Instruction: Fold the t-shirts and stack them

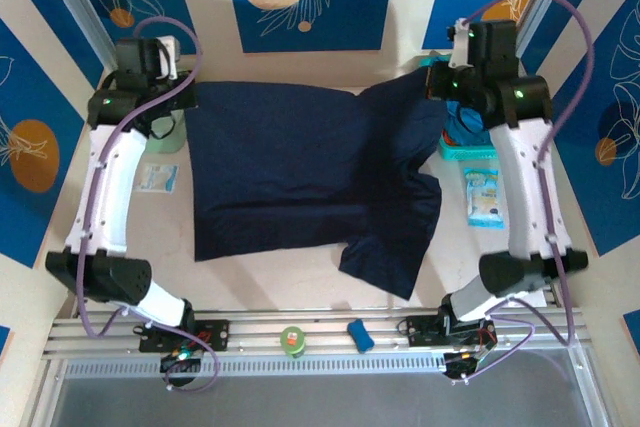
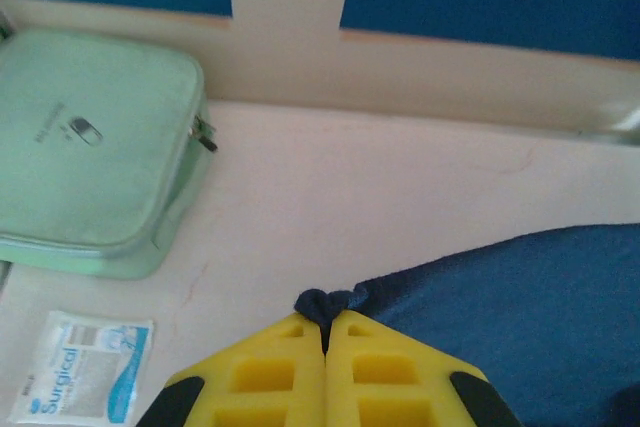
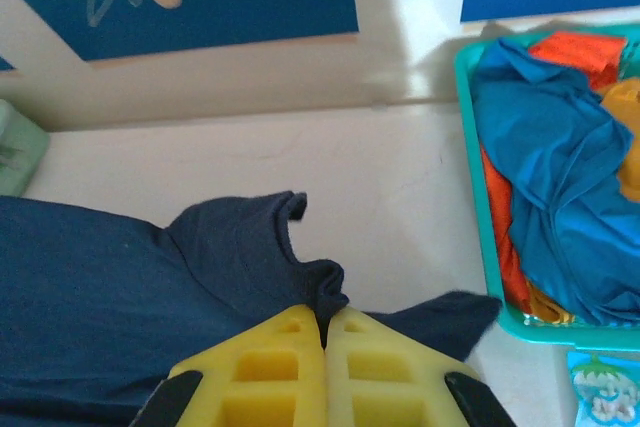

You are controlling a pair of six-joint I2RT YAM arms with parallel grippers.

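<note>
Left tool (image 2: 325, 317) is closed narrow, its yellow fingers (image 2: 265, 377) pressed together on a small bunched corner of the dark navy t-shirt (image 1: 300, 177) at the far left of the table (image 1: 270, 292). Right tool (image 3: 322, 319) is likewise pinched tight on a puckered fold of the same shirt at its far right edge, close to the teal basket (image 3: 468, 167).

Between the two tools the navy shirt lies spread across the middle of the table, mostly flat. One sleeve points toward the near edge on the right, and the cloth around the right tool is rumpled.

Inside the basket a bright blue t-shirt (image 3: 560, 167) lies crumpled on top of a red-orange t-shirt (image 3: 578, 47), with more orange cloth at the basket's right side.

Just beside the shirt's far left corner sits a pale green case (image 2: 90, 147). A mask packet (image 2: 80, 367) lies on the table nearer than the case. A second packet (image 1: 483, 197) lies near the basket on its near side. On the near rail rest a green tape roll (image 1: 292, 340) and a small blue object (image 1: 360, 335).
</note>
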